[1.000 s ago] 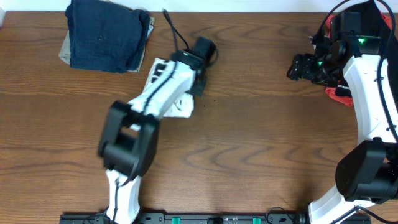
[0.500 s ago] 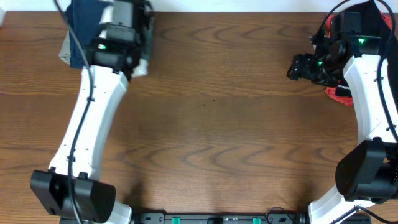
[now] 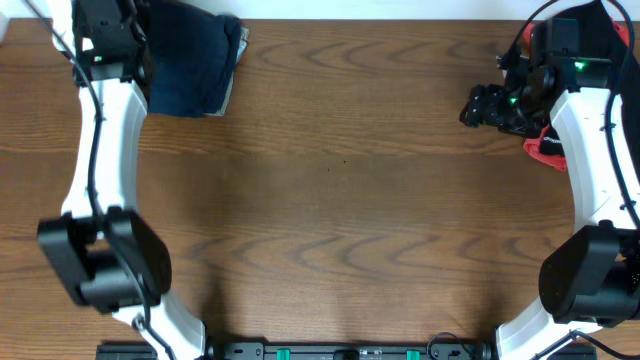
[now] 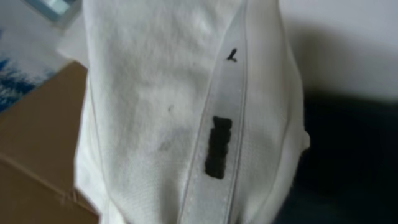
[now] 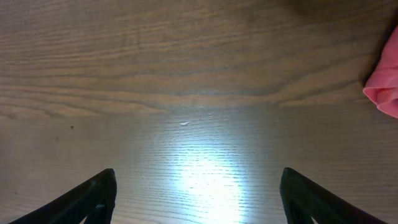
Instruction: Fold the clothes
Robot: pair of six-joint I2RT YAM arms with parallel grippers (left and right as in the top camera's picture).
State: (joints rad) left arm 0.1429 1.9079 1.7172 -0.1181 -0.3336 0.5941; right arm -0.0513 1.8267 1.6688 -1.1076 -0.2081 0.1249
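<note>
**A:** Overhead first. Where are the clothes?

**B:** A folded navy garment (image 3: pixel 190 60) lies on the worktop (image 3: pixel 330 200), just beside the left gripper (image 3: pixel 105 30), on the side toward the table's middle. Its long axis runs across the far edge. A red garment (image 3: pixel 545 150) sits near the right gripper (image 3: pixel 485 105), partly under that arm. Only a bit of white cloth shows from up here, at the left gripper.

**A:** And the left wrist view?

**B:** There a white T-shirt (image 4: pixel 155 124) fills the frame, right up against the camera. Its hem band (image 4: pixel 217 143), with a black mark on it, runs lengthwise from top to bottom, slightly tilted. A brown cardboard box (image 4: pixel 31 162) shows behind it on one side and something dark on the other. No fingers are visible, so I cannot tell whether the left gripper holds the shirt.

**A:** Right wrist?

**B:** The fingers (image 5: pixel 93 196) are spread wide over bare worktop and hold nothing. The red garment pokes in at the frame edge, well outside the right-hand finger.
</note>
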